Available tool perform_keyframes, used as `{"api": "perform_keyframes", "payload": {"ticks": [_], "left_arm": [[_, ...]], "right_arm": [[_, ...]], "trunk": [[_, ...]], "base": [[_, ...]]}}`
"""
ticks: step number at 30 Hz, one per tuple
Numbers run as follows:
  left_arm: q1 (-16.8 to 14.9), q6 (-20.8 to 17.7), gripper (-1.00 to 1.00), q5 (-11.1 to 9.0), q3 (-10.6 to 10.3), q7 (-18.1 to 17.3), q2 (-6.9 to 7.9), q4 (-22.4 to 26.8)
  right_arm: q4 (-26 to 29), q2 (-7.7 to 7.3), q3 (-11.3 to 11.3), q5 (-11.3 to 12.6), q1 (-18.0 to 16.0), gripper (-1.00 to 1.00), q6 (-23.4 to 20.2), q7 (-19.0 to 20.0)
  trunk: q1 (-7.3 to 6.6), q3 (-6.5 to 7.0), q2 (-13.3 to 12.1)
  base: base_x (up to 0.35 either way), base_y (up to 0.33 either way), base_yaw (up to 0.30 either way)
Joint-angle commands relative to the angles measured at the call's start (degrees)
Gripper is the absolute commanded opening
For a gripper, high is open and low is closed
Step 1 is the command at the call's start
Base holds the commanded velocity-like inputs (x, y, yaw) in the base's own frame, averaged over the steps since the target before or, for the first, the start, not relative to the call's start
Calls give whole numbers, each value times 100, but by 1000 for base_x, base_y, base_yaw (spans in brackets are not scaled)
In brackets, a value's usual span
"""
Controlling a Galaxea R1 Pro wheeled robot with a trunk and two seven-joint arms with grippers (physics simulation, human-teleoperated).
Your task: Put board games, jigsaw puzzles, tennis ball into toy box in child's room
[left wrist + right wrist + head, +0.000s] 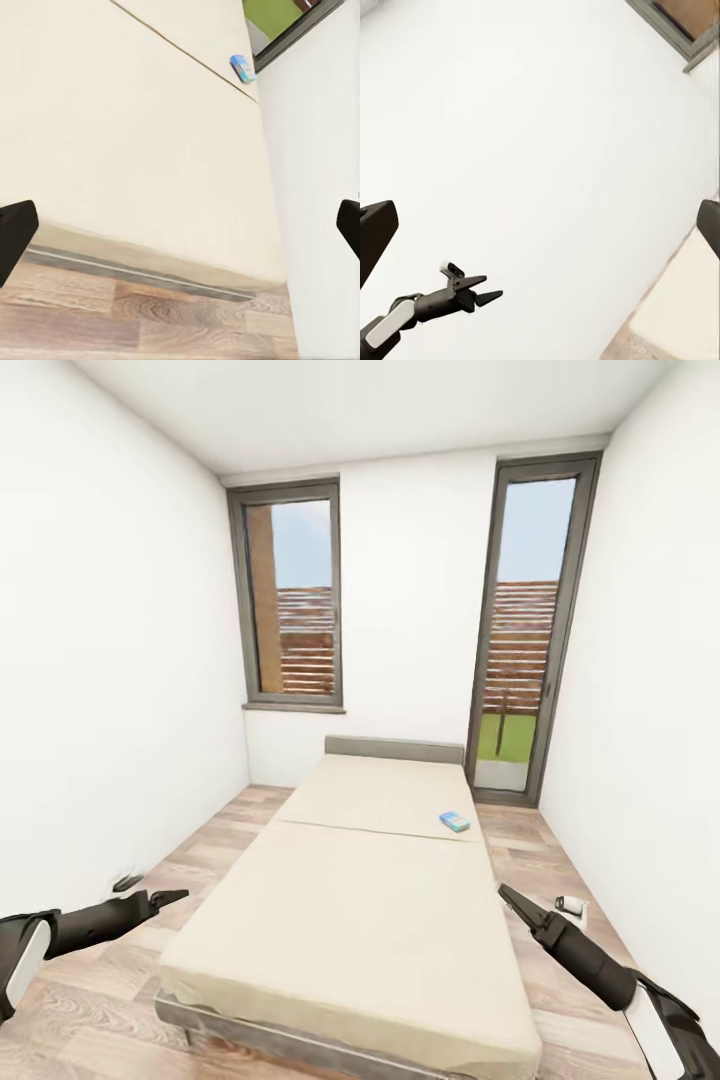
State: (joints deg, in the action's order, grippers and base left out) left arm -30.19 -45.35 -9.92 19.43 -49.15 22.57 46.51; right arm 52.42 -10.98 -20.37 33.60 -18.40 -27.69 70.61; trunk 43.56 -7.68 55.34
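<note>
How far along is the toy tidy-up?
Done: nothing that can be confirmed here. In hand: nothing; the left claw and right claw are open and empty, on either side of the foot of the bed. Left: one blue board game lies on the mattress near its right edge, toward the headboard. Whether a second game was already taken from the bed cannot be told.

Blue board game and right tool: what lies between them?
In the head view, only bare beige mattress of the bed separates the blue board game from the right tool.
</note>
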Motion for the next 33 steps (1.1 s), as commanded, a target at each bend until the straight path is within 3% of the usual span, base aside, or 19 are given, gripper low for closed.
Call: {"api": "perform_keyframes", "payload": {"ticks": [1,23,33], "left_arm": [[-3,-29,100,-8,8,-14,1,2],[4,-17,100,-8,2,-17,6,24],[4,-17,100,-2,-1,-35,7,24]], "right_arm": [[-3,0,-1,24,-6,100,-53,10],[-4,-1,-6,24,-6,100,-29,-182],[2,8,-3,17,-6,100,-26,-285]], "trunk": [[1,-4,6],[1,101,6],[1,117,6]], "base": [[0,0,-267],[17,-14,-263],[159,-151,-89]]}}
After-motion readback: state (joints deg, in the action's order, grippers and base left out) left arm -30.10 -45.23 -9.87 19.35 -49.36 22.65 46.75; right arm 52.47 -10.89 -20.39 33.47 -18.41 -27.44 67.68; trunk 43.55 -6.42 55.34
